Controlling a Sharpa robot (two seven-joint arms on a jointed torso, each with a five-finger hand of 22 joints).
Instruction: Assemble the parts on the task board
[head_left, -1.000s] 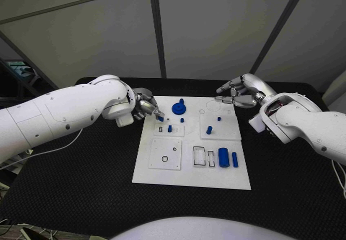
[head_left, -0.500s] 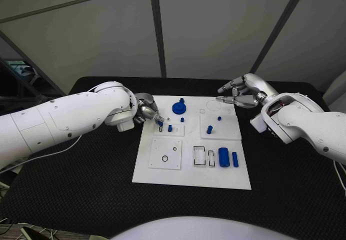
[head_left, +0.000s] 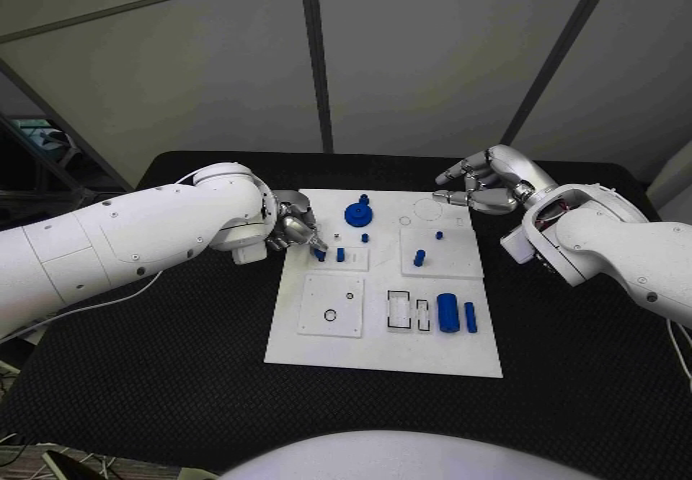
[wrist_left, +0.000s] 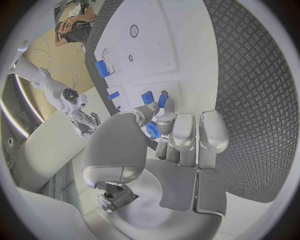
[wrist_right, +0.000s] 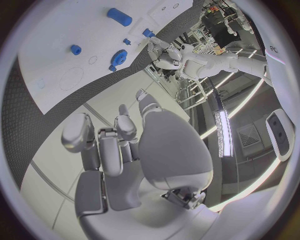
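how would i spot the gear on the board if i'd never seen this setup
Find the white board in the middle of the black table. Go to its far edge, just left of centre, between the two hands. The gear is the round, flat, toothed blue piece with a knob on top; the other blue parts are small pegs or blocks.

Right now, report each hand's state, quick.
Left hand: fingers pinching a small blue plastic part over the white task board.
Right hand: fingers curled, holding nothing.
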